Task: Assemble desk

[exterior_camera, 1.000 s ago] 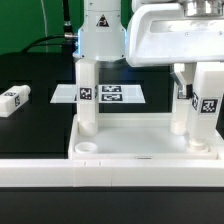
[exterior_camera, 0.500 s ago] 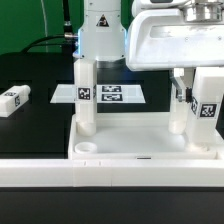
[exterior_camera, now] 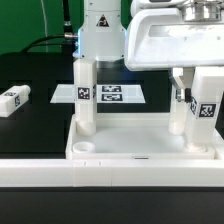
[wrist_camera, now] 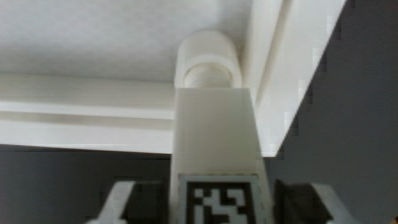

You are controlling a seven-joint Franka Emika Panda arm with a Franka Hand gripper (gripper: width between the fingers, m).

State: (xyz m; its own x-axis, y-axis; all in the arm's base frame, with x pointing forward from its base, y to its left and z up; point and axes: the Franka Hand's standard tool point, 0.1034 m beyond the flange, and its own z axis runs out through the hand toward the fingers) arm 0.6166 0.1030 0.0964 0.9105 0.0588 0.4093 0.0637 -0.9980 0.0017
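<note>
The white desk tabletop (exterior_camera: 140, 130) lies rim-up on the black table. One white tagged leg (exterior_camera: 86, 95) stands upright in its far socket on the exterior view's left. My gripper (exterior_camera: 198, 100) is shut on a second tagged leg (exterior_camera: 205, 112), held upright over the near socket on the exterior view's right. In the wrist view this leg (wrist_camera: 222, 140) runs down to the round socket (wrist_camera: 210, 65), with a finger (wrist_camera: 128, 205) on each side of its tag. A third leg (exterior_camera: 12, 100) lies loose at the exterior view's left. The near left socket (exterior_camera: 88, 146) is empty.
The marker board (exterior_camera: 112, 94) lies flat behind the tabletop. A long white bar (exterior_camera: 110, 172) spans the foreground against the tabletop's near edge. The arm's white base (exterior_camera: 100, 35) stands at the back.
The held leg's tag sits slightly lower than one second ago, but the gripper has stayed at about the same height. The tabletop has shifted slightly left.
</note>
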